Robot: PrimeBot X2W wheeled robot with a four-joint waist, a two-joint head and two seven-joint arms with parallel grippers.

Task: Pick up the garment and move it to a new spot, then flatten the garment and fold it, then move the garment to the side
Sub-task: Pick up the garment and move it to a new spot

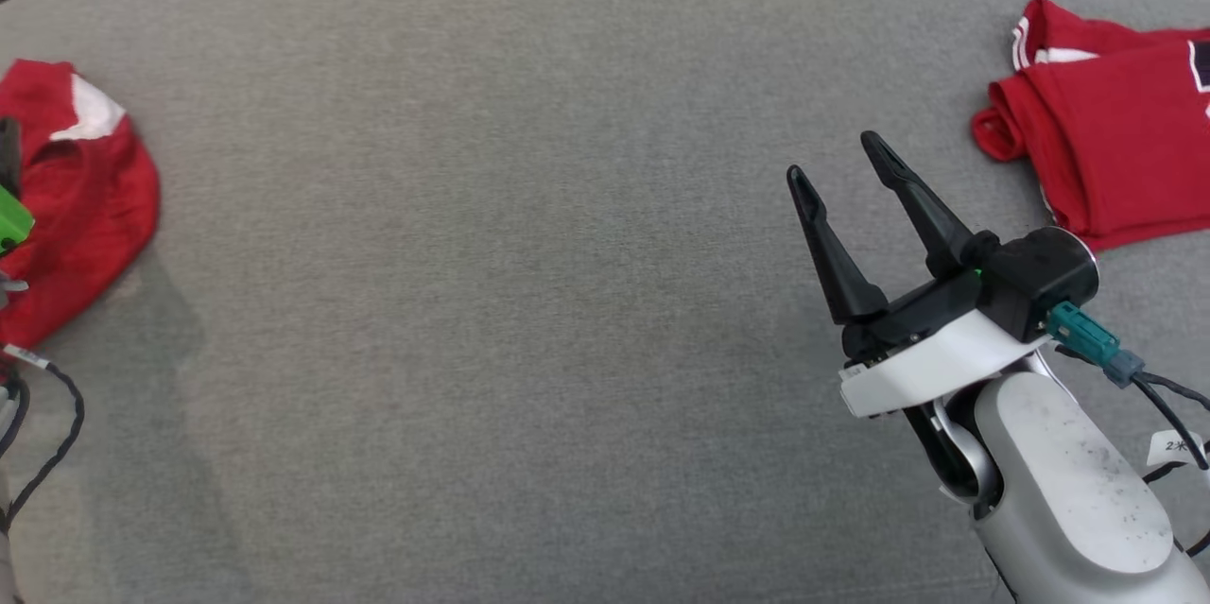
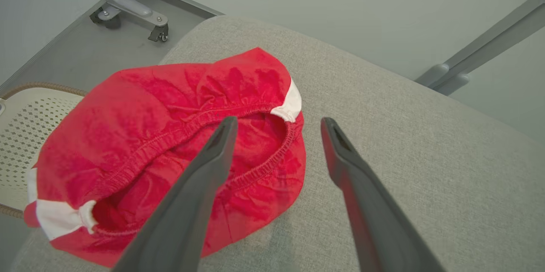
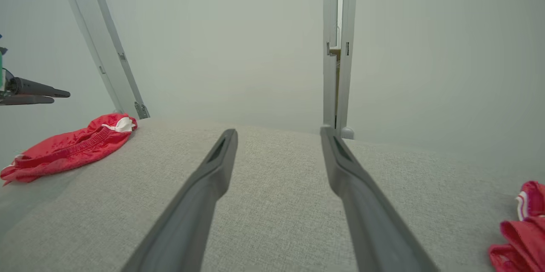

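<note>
pick-up step, by my reading: the crumpled red shorts (image 2: 170,136) lie at the left edge of the grey padded table (image 1: 473,207), with the left gripper (image 2: 279,122) above their waistband, fingers spread and empty. next it should drop and pinch the elastic. the right gripper (image 1: 831,154) is spread too, idle. a perforated basket (image 2: 25,127) sits past the edge — contents hidden.

Right gripper (image 1: 834,157): two long dark fingers (image 1: 832,250) spread wide with nothing between them, pointing far and slightly left, set on a black wrist block (image 1: 1040,273) over a white plate (image 1: 945,353). The pale forearm (image 1: 1068,481) rises from the near right corner, and a teal plug (image 1: 1082,332) with dark cables (image 1: 1172,405) sits at the wrist. Left gripper (image 2: 277,121): fingers likewise spread wide and empty, held in the air at the left of the scene.
</note>
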